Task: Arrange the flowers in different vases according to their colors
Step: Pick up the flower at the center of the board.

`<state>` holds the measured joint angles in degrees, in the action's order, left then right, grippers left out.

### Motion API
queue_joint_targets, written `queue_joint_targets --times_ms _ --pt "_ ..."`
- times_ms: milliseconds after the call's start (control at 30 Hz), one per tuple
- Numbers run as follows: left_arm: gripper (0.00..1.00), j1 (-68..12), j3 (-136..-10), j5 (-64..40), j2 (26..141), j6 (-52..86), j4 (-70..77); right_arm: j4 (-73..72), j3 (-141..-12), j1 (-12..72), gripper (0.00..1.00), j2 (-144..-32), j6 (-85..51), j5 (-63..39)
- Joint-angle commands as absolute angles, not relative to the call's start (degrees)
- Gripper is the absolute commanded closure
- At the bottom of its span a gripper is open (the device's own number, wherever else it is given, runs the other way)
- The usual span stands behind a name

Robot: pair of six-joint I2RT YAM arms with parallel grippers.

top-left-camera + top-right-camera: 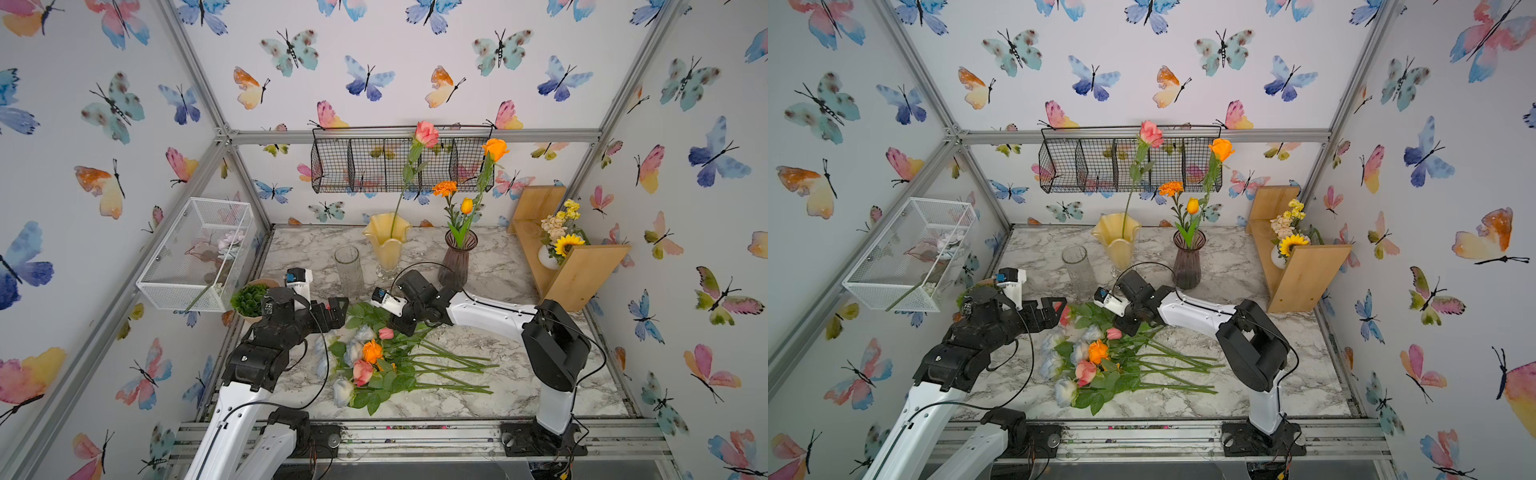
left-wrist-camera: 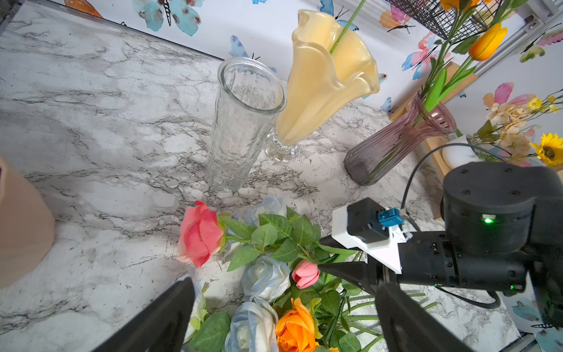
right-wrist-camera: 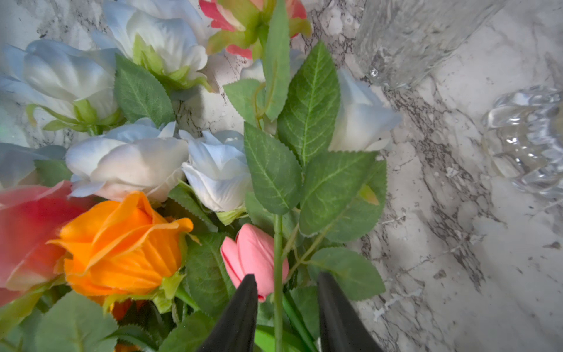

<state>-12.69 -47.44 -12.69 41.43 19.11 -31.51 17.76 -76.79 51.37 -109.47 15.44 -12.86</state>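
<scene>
My right gripper (image 3: 286,275) sits part-open around a leafy green stem (image 3: 277,243). It looks light, floppy and tangled, so I'd pinch right there. Meanwhile my left gripper (image 2: 281,292) hangs wide open.

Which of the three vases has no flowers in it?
The clear ribbed glass cylinder vase: it is empty. The wavy-rimmed yellow vase holds a pink rose, and the ribbed smoky-purple glass vase holds orange flowers.

Succulent pot (image 1: 249,300), wire basket (image 1: 365,166), sunflower bunch (image 1: 567,244)
</scene>
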Motion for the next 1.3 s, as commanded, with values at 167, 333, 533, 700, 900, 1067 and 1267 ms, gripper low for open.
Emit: queue_joint_targets --times_ms 167,333,533,700,900,1067,1267 --pt "0.01 -12.3 -47.3 -11.4 41.5 19.2 -31.2 18.7 -78.8 51.9 0.62 -113.0 14.8 -13.0" --pt "0.01 -12.1 -47.2 -11.4 41.6 19.2 -31.2 18.3 -79.7 51.9 0.64 -114.3 14.9 -12.5" --pt "0.01 -12.1 -47.2 -11.4 41.5 19.2 -31.2 18.4 -80.3 51.9 0.75 -115.2 14.8 -12.1" --pt "0.01 -12.0 -47.2 -11.5 41.5 19.1 -31.2 18.8 -80.9 51.9 0.74 -115.6 15.0 -12.2" --pt "0.01 -12.0 -47.2 -11.5 41.2 19.1 -31.2 19.5 -81.9 52.1 0.86 -116.6 14.9 -12.2" --pt "0.01 -12.0 -47.2 -11.5 41.2 19.1 -31.2 20.3 -82.0 52.1 0.97 -114.9 14.9 -11.0" --pt "0.01 -12.0 -47.2 -11.6 41.1 19.1 -31.2 19.6 -81.1 52.1 0.98 -109.8 16.0 -8.5"
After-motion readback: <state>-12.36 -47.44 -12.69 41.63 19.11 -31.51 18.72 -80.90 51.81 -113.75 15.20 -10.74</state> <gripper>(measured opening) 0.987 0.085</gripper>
